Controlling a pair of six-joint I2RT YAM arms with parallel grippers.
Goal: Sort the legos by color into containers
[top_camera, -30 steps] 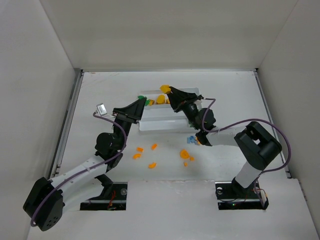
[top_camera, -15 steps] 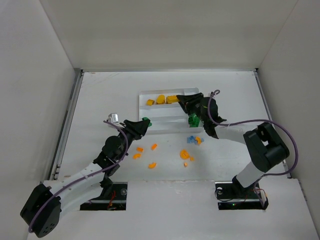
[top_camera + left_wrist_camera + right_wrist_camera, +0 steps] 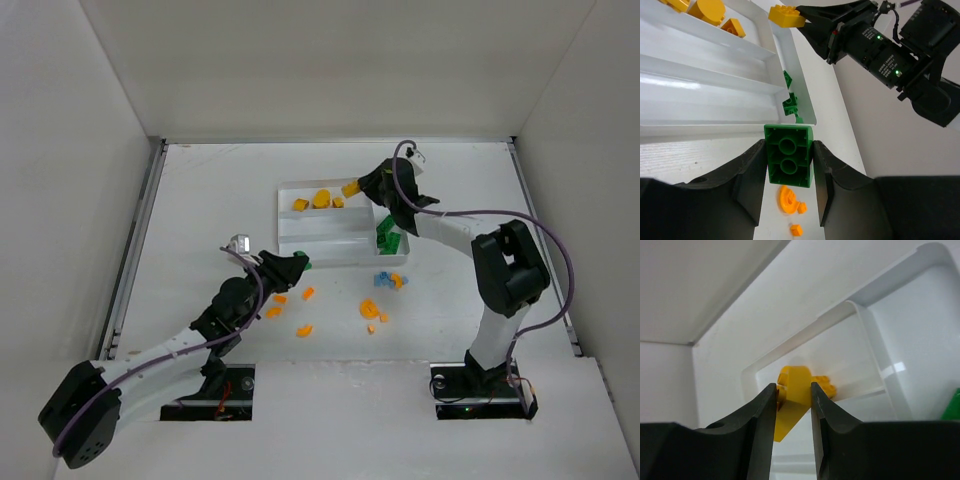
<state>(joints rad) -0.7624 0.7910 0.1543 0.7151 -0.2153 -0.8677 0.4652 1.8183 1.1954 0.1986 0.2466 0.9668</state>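
No readable text.
Faint white print marks the black housing (image 3: 875, 42) beyond the left claw (image 3: 788, 155), too small to read.

Setting: robotics lab test cell. White tabletop (image 3: 200, 200) boxed in by 3 plain white panel walls (image 3: 330, 70), with a metal rail (image 3: 133, 240) along its left edge. 2 black-and-white robot arms, left (image 3: 170, 345) and right (image 3: 510, 285), are bolted at the near edge. Their bases sit in cut-outs with exposed wiring and a green indicator light (image 3: 465, 408). Purple cables (image 3: 568, 290) loop along each arm. Green status LEDs (image 3: 878, 37) are lit on the right arm's wrist housing. Props on the table: 1 white compartment tray (image 3: 320, 235), loose lego pieces (image 3: 305, 328).
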